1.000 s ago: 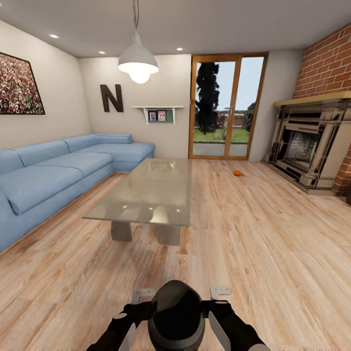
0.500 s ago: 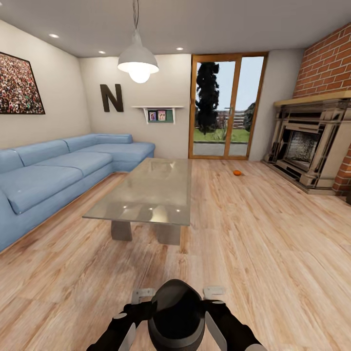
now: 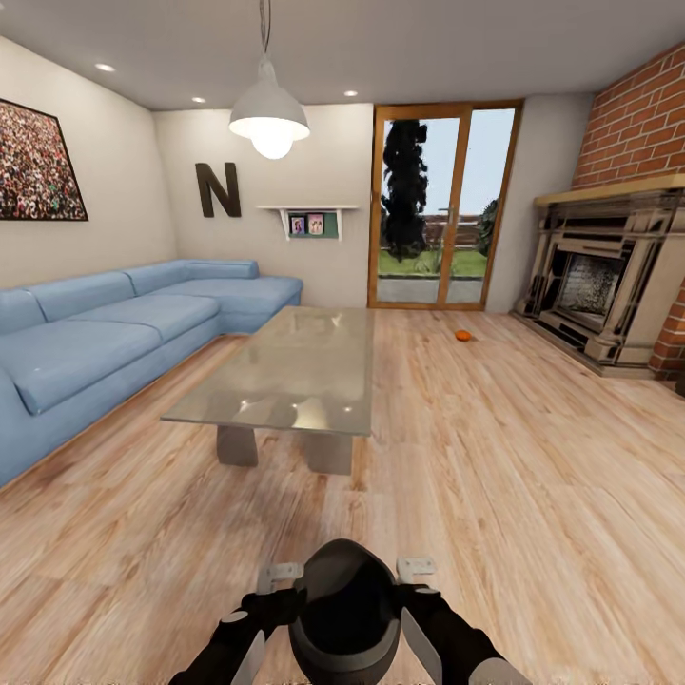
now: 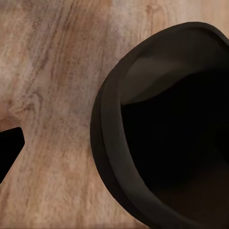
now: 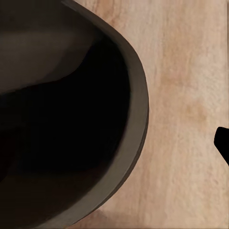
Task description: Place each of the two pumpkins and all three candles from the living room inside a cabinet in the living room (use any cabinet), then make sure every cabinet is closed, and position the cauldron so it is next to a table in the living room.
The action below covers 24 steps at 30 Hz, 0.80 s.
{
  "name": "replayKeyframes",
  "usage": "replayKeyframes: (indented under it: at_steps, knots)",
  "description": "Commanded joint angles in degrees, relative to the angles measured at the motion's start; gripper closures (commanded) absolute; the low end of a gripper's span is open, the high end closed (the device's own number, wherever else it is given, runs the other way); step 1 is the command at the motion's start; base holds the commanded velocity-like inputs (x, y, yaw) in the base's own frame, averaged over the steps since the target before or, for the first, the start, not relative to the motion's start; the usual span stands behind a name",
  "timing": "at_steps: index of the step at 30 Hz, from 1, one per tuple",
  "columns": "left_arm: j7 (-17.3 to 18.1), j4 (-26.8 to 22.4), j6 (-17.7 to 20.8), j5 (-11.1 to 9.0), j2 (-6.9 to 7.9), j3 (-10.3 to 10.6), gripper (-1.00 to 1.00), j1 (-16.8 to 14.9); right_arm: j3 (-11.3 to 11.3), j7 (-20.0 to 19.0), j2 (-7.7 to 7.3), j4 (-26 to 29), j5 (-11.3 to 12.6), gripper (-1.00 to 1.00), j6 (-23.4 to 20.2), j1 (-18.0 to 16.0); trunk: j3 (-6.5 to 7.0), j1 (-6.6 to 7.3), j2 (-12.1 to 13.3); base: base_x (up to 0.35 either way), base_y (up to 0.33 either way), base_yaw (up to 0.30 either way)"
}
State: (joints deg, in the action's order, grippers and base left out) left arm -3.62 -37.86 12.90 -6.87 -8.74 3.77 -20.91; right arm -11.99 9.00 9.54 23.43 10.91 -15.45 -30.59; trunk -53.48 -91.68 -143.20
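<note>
The black cauldron (image 3: 342,609) sits low in front of me between my two arms, over the wood floor. My left gripper (image 3: 283,575) and right gripper (image 3: 419,569) flank its far side. In the left wrist view the cauldron's thick rim (image 4: 107,143) is close, with one dark fingertip (image 4: 8,148) standing apart from it. The right wrist view has the rim (image 5: 138,109) and a fingertip (image 5: 223,143) also apart. One orange pumpkin (image 3: 462,336) lies on the floor near the fireplace. A low table (image 3: 285,371) stands ahead. The candles and the cabinet are out of view.
A blue corner sofa (image 3: 105,342) runs along the left wall. A stone fireplace (image 3: 599,285) with brick above it fills the right side. Glass patio doors (image 3: 442,209) are at the back. Open wood floor (image 3: 533,495) lies right of the table.
The right gripper has slid a little inward toward the cauldron. The cauldron sits slightly higher in the picture and the room has shifted a touch, so the camera moved.
</note>
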Motion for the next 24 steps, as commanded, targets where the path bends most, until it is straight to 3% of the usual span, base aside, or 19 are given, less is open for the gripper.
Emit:
replayKeyframes:
  at_steps: [1,20,24]
  knots:
    - [-0.4,-0.1,0.3,-0.6,0.02,0.3,-1.00,0.0,-0.5,0.5,-0.05,-0.1,0.6,-1.00,-0.1,-0.1,-0.29,-0.02,-0.1,0.000,0.000,0.000]
    - [-0.3,0.7,0.4,-0.6,-0.23,0.4,-1.00,-0.1,-0.5,0.6,-0.05,-0.3,0.7,-1.00,0.4,-0.3,-4.50,-0.51,-0.3,0.000,0.000,0.000]
    - [-0.3,0.7,0.3,-0.5,-0.28,0.4,-1.00,-0.1,-0.5,0.6,-0.05,-0.4,0.7,-1.00,0.4,-0.3,-4.50,-0.51,-0.3,0.000,0.000,0.000]
